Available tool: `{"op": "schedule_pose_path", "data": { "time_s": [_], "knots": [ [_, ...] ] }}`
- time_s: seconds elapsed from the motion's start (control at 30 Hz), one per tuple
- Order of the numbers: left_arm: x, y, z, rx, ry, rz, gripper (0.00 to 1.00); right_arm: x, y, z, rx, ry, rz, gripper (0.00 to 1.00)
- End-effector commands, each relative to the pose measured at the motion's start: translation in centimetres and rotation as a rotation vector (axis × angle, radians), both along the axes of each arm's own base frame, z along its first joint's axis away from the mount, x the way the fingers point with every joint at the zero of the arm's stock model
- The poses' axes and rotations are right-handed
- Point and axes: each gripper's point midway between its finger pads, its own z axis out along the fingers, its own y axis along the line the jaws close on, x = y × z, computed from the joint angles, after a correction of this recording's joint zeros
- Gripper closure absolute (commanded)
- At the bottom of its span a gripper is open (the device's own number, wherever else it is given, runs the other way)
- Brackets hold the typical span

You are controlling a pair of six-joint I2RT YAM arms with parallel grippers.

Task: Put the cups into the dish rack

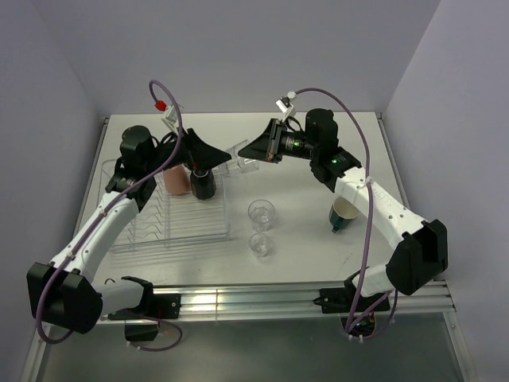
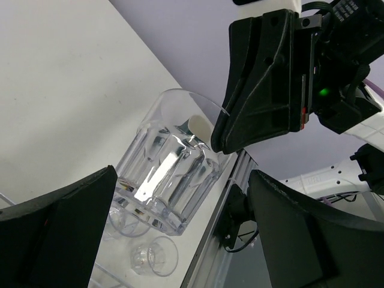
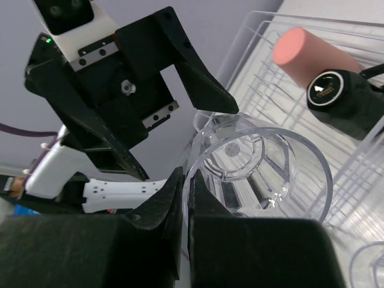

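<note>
Pinching tumbler point(image 1: 245, 157) rim, right fingers point(image 3: 161, 207) beside rack point(image 1: 226, 233) corner

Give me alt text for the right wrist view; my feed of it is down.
The right gripper pinches the rim of a clear tumbler, its mouth toward the camera. The open left gripper faces it. Behind, a salmon cup and a black mug stand in the dish rack.

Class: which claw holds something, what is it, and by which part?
The right claw grips a clear tumbler by its rim, one finger inside and one outside. The left claw is open, holding nothing.
</note>
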Motion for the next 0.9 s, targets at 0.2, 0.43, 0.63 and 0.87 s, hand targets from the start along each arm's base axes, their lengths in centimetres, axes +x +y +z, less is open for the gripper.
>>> {"op": "schedule_pose_path", "data": {
  "time_s": [0.2, 0.43, 0.63, 0.87],
  "knots": [
    [-1.5, -0.8, 1.3, -0.011, -0.095, -0.094, 0.01, -2.3, -0.2, 5.4, 0.207, -0.077, 0.130, 1.00],
    [-2.0, -1.4, 0.6, 0.008, -0.097, -0.109, 0.01, -2.6, -0.3, 6.5, 0.296, -0.066, 0.179, 1.00],
    [-2.2, -1.2, 1.1, 0.004, -0.111, -0.093, 0.03, -2.4, -0.1, 5.9, 0.331, -0.018, 0.204, 1.00],
    [-2.5, -1.4, 1.5, 0.005, -0.090, -0.107, 0.66, -2.0, 0.0, 5.4, 0.338, -0.008, 0.195, 1.00]
  ]
}}
